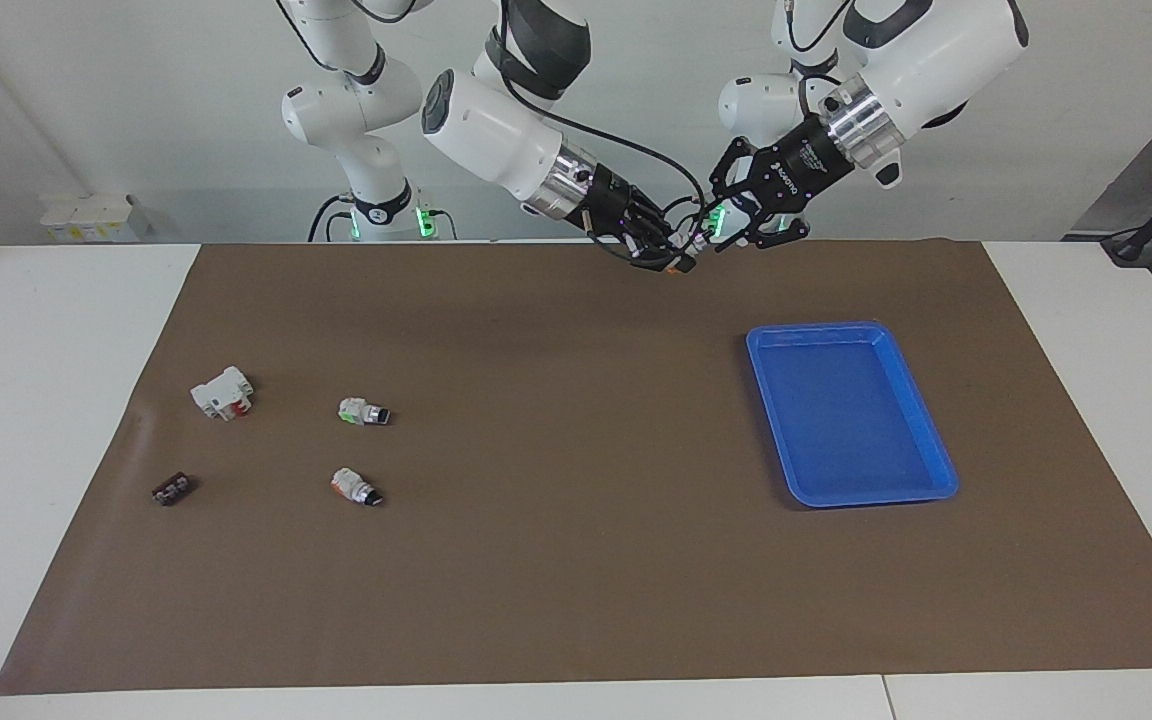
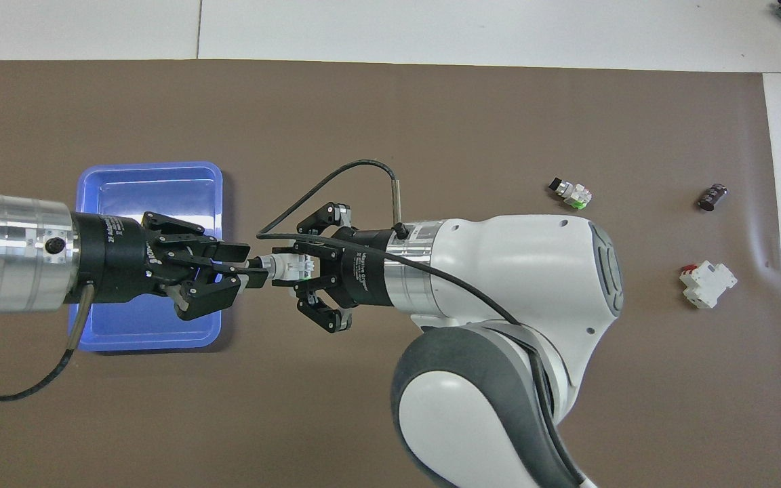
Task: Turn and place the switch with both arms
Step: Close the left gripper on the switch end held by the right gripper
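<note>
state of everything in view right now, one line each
switch: in the air, held by the right hand alone
right hand: shut on the switch's body
left hand: at the switch's knob end
blue tray: empty
green-ended switch: lying on the mat
orange-ended switch: lying on the mat

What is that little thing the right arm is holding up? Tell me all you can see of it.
It is the switch, a small part with a white, plastic-looking body, a silvery neck and a black knob tip. It lies level in the air beside the blue tray. The right tool is shut on its body, where a green glint shows. The left tool is closing on the knob tip. The facing view shows an orange bit at the meeting point.
</note>
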`<state>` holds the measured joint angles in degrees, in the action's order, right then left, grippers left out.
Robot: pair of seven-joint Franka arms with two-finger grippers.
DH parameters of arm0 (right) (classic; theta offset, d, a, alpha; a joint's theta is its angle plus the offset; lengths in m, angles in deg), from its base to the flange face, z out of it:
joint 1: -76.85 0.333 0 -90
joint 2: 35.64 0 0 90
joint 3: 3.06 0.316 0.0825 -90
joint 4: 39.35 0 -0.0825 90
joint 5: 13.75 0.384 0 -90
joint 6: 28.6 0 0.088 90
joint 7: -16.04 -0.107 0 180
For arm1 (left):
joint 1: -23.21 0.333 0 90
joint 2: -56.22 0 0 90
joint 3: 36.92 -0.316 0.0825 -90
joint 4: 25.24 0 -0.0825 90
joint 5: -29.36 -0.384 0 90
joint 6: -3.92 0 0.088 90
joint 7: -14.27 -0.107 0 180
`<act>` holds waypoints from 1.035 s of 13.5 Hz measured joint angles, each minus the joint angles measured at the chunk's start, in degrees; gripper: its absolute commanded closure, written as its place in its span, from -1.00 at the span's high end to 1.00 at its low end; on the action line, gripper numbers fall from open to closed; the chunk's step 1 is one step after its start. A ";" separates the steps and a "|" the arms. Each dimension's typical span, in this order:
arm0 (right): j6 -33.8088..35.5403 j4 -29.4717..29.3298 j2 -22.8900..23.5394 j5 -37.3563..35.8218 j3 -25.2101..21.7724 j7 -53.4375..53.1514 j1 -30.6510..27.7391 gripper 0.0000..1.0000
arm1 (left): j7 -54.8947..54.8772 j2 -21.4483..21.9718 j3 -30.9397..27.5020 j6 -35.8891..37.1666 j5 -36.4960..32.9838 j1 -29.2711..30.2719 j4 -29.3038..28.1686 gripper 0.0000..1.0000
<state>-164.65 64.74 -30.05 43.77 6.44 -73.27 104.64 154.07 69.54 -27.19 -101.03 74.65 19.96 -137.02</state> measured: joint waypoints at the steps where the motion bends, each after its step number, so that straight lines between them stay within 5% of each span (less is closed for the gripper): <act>1: 0.00 0.00 0.00 0.00 0.00 0.00 -0.02 -1.00 | 0.00 0.21 -0.05 0.00 0.00 0.00 -0.36 -0.49; 4: -0.02 -0.02 0.11 0.06 -0.01 -0.03 -0.08 -1.00 | 0.00 0.86 -0.16 -0.20 0.30 0.03 -1.00 -1.00; 10: -0.06 -0.36 0.14 0.16 -0.01 -0.04 -0.19 -1.00 | -1.59 1.07 -0.52 -0.62 1.36 0.04 -1.33 -1.00; 14: -0.05 -0.49 0.11 0.16 -0.03 -0.04 -0.30 -1.00 | -11.88 1.12 -0.42 -1.17 1.61 0.00 -1.32 -1.00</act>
<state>-164.70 64.24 -29.94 43.93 6.41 -73.32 104.34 142.19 70.66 -27.61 -102.20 76.26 19.96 -138.34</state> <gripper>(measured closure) 0.665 0.899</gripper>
